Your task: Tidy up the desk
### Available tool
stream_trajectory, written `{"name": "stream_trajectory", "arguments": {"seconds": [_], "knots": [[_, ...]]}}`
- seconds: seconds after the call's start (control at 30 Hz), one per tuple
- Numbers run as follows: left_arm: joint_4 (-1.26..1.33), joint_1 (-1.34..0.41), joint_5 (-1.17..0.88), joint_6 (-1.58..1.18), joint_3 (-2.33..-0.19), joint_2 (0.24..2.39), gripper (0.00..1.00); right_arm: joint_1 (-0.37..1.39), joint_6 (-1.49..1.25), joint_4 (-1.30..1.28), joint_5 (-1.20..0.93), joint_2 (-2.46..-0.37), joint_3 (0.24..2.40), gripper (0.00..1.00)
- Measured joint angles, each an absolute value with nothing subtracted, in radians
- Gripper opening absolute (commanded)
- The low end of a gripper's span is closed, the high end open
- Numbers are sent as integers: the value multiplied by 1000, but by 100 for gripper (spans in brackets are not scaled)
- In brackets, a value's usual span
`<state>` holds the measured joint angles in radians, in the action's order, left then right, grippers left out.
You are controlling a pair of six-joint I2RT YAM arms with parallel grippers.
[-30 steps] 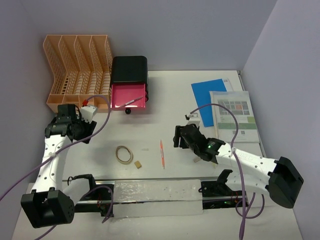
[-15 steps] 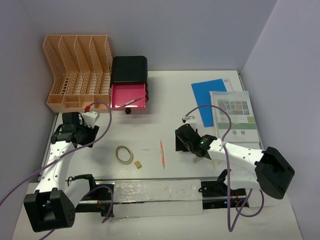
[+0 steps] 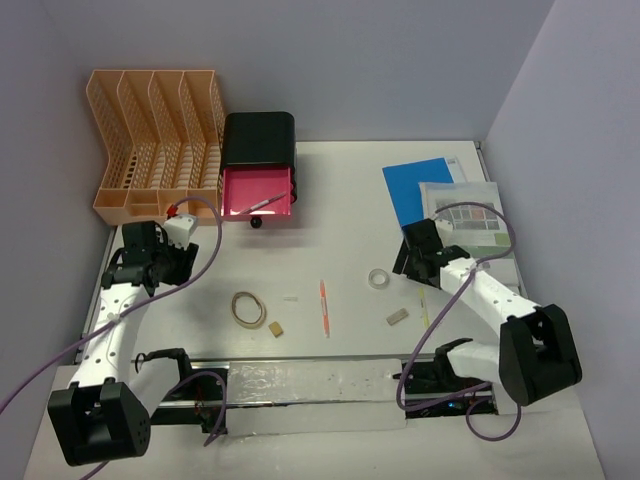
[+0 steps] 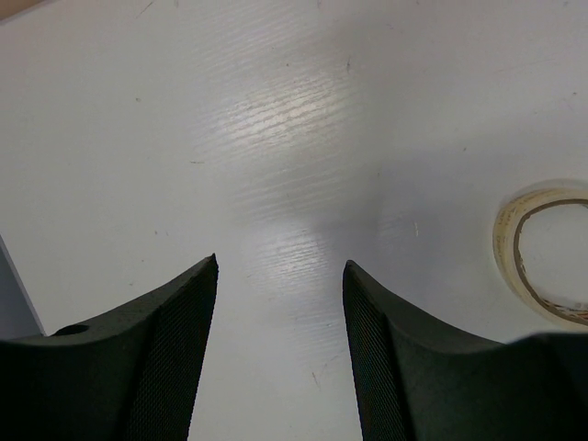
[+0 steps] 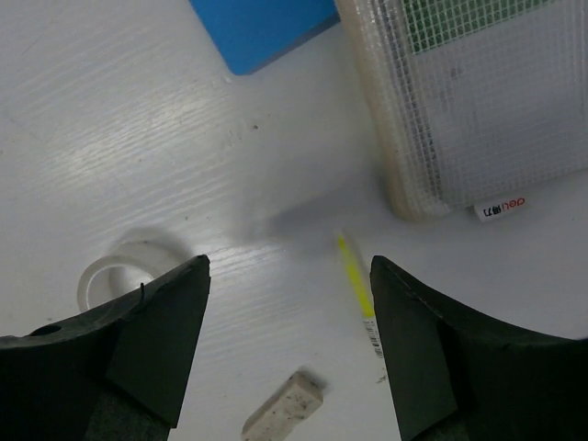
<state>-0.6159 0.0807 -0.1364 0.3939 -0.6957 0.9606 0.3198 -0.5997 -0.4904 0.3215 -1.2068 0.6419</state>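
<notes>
Desk — smooth white laminate; gridded mesh pouch, round tape roll.

We see a white table with a thin grey rim. At its far left stands a peach file rack, and just right of it a black box with its pink drawer pulled open. A small black knob sits on the front of the drawer. Far right, a blue sheet lies partly under a clear mesh pouch. Near the middle we find an orange pen, and left of it a tan ring and a small tan block. To the right lie a white tape roll, an eraser and a yellow marker.
</notes>
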Motion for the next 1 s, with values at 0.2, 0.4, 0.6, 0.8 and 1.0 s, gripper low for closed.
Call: {"name": "stream_trajectory", "arguments": {"seconds": [0.2, 0.4, 0.6, 0.8, 1.0], "knots": [[-616, 81, -146, 421, -696, 956, 63, 213, -573, -506, 253, -1273, 645, 72], [-617, 81, -188, 451, -697, 939, 63, 183, -553, -577, 182, -1391, 686, 67], [-618, 81, -221, 480, -706, 916, 62, 164, -533, -603, 117, -1471, 752, 42], [-626, 81, -242, 499, -706, 889, 62, 163, -527, -607, 109, -1479, 760, 43], [-632, 87, -252, 504, -713, 886, 62, 163, -527, -621, 115, -1474, 760, 47]]}}
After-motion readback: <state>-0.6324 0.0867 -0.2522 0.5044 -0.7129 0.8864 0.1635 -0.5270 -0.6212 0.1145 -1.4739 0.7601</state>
